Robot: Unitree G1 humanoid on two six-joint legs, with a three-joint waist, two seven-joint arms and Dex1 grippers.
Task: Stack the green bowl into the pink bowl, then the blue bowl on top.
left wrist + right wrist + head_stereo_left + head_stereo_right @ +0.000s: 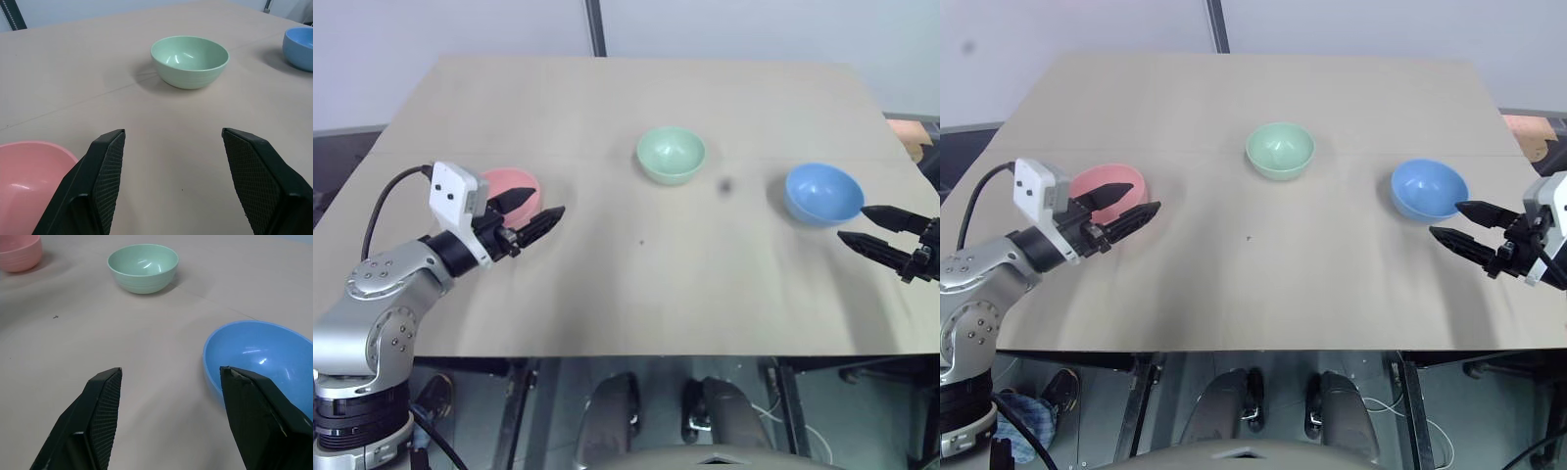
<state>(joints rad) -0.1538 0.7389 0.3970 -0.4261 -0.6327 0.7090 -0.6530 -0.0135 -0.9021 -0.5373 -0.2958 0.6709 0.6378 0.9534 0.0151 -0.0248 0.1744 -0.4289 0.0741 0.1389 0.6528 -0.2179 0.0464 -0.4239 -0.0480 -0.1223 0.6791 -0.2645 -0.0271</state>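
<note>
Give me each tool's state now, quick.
Left tool: open, empty, beside the pink bowl.
Right tool: open, empty, next to the blue bowl.

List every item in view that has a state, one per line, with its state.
green bowl: upright, empty, standing alone mid-table, not stacked.
pink bowl: upright, empty, alone near the table's left edge.
blue bowl: upright, empty, alone on the right side.
left hand: open, empty, beside the pink bowl.
right hand: open, empty, beside the blue bowl.
</note>
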